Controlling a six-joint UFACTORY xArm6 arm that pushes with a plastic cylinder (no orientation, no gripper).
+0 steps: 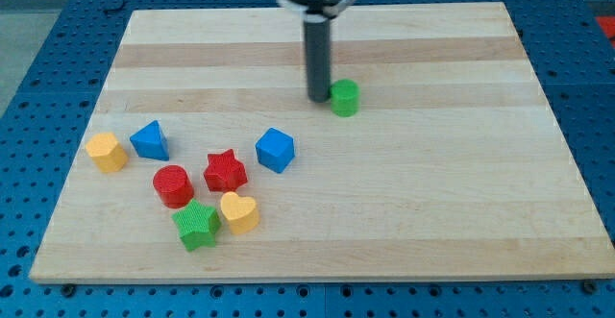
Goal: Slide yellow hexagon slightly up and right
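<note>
The yellow hexagon [106, 152] sits near the board's left edge, just left of the blue triangle [150, 140]. My tip [318, 98] rests on the board in the upper middle, right beside the left side of the green cylinder [345, 97]. The tip is far to the right of and above the yellow hexagon, with the other blocks between them.
A blue cube [275, 150], a red star [225, 172], a red cylinder [173, 185], a green star [197, 225] and a yellow heart [239, 212] cluster in the lower left. The wooden board [432, 193] lies on a blue perforated table.
</note>
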